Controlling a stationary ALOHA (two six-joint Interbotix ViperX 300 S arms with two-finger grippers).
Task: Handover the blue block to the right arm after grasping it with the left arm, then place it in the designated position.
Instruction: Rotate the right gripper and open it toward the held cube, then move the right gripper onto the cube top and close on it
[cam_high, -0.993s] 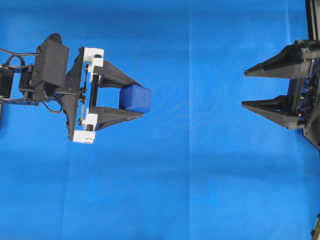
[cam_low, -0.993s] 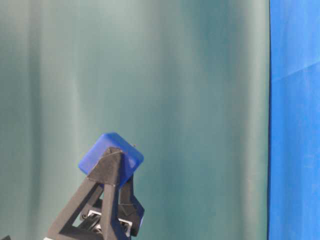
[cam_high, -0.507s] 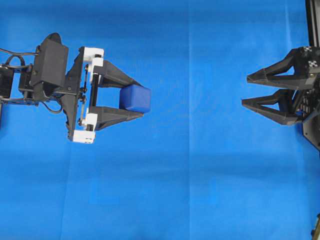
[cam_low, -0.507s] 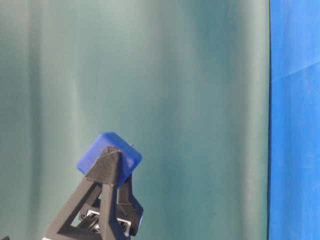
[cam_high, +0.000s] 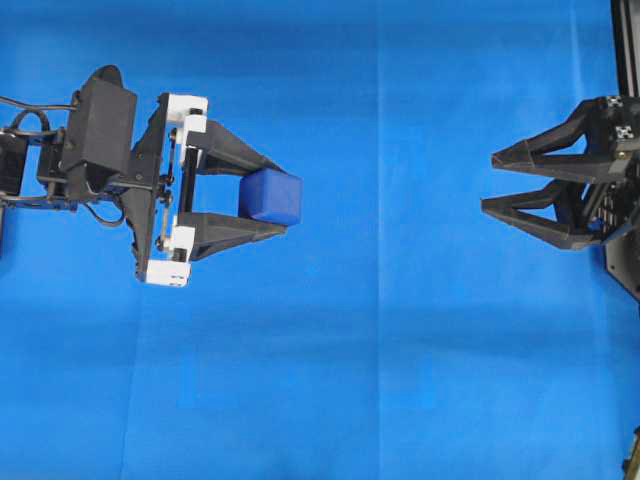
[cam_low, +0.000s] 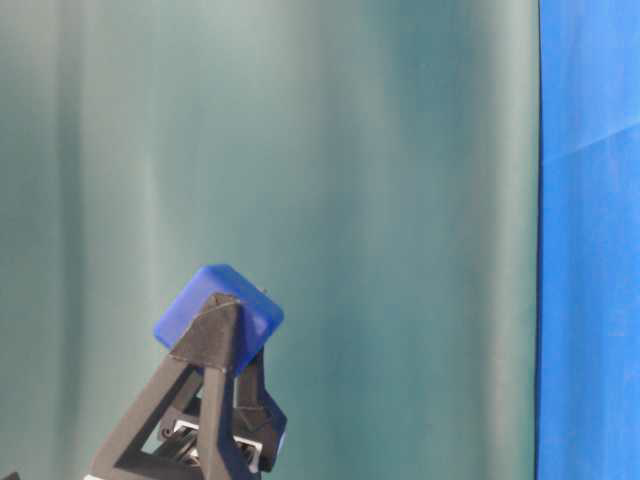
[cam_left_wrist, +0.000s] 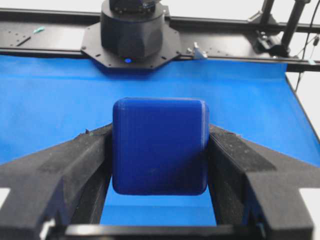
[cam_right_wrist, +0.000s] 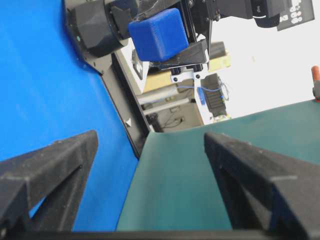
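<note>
Left claw (cam_high: 283, 198): mine — pinching the blue block (cam_high: 271, 197) between both fingertips, above the blue cloth (cam_high: 400, 380).
Right claw (cam_high: 489, 178): spread wide — holding nothing, well apart.

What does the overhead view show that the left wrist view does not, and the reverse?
Only the overhead view shows the right tool, open and well apart from the block, and the left tool's white brackets. Only the left wrist view shows the right arm's base and the black rail beyond the cloth. Both show the block gripped between the left tool's fingers above the blue cloth.
</note>
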